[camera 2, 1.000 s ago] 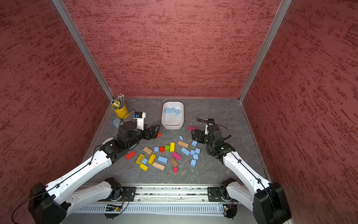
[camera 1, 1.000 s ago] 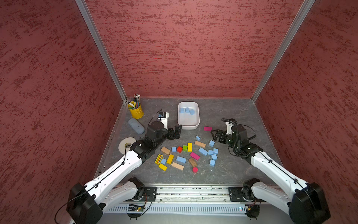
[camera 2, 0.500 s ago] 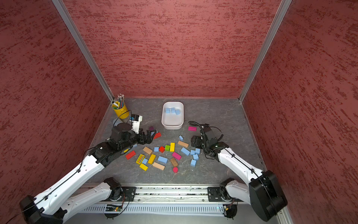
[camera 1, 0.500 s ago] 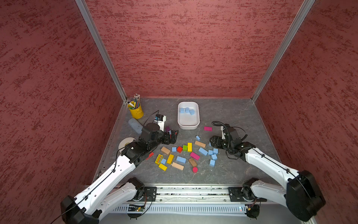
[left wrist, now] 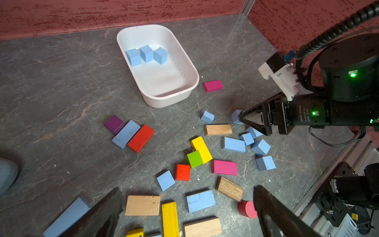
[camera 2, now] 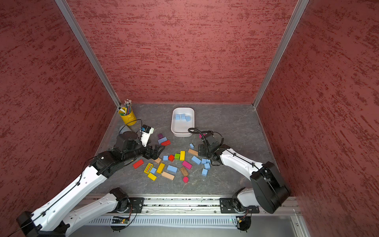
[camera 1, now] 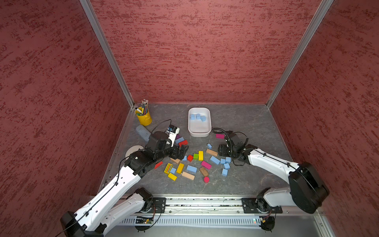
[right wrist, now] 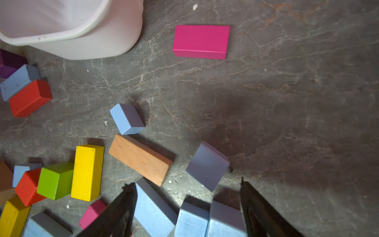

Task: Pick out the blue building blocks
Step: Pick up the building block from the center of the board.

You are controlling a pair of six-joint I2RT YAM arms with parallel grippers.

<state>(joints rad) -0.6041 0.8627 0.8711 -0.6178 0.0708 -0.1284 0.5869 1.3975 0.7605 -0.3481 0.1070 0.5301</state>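
Tub (camera 1: 199, 133) at table (camera 1: 246, 123) rear centre, three cubes (camera 1: 197, 117) inside at its far end. Pencil cup (camera 1: 144, 118) in rear-left corner. Block scatter (camera 1: 191, 169) in front of tub, mid-table; tape roll (camera 1: 132, 149) at left edge, in front of pencil cup.

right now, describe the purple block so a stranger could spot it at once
Find the white tray at the back. Nearer the robot, on its left side, three blocks lie side by side: red block, long pale blue block, then the purple block. It is the only purple piece and the shortest of the three.
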